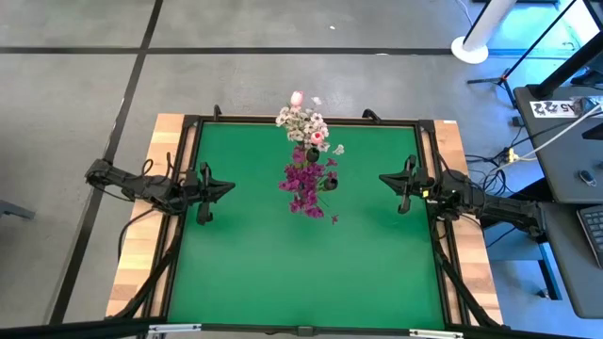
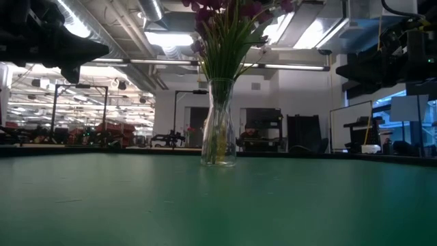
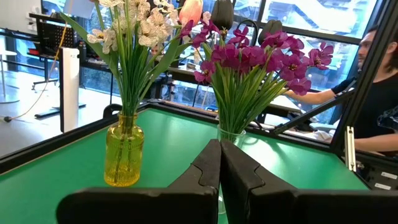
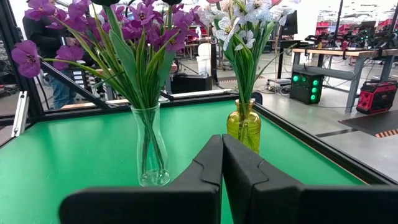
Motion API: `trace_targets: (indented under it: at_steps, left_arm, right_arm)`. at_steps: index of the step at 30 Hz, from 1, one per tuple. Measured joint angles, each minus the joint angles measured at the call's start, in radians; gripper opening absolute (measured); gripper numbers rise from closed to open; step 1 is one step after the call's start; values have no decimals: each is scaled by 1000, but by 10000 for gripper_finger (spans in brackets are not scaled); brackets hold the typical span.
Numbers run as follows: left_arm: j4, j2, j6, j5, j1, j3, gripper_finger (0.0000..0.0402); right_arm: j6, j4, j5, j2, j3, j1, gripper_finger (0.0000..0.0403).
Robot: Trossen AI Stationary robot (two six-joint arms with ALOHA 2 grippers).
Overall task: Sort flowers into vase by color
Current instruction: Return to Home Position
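A clear glass vase (image 4: 152,149) stands on its base near the table's middle and holds the magenta-purple flowers (image 1: 306,184), their green stems inside it. A yellow glass vase (image 3: 124,149) stands behind it toward the far edge with the white clusters and a pale pink tulip bud (image 1: 298,98). A dark bloom (image 3: 222,12) shows among the purple ones. My left gripper (image 3: 219,163) waits shut at the table's left side, my right gripper (image 4: 222,158) shut at the right side. Both are well clear of the vases.
The green table mat (image 1: 283,273) is framed by a black rail (image 1: 188,121). A person (image 3: 379,93) sits beyond the table's right side in the left wrist view. Desks and equipment stand right of the table (image 1: 575,151).
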Motion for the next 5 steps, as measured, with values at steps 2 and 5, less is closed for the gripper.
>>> trace_targets:
  at_steps: [2, 5]
  left_arm:
    - [0, 0, 0, 0, 0, 0, 0]
    - [0, 0, 0, 0, 0, 0, 0]
  right_arm:
    - [0, 0, 0, 0, 0, 0, 12]
    - [0, 0, 0, 0, 0, 0, 12]
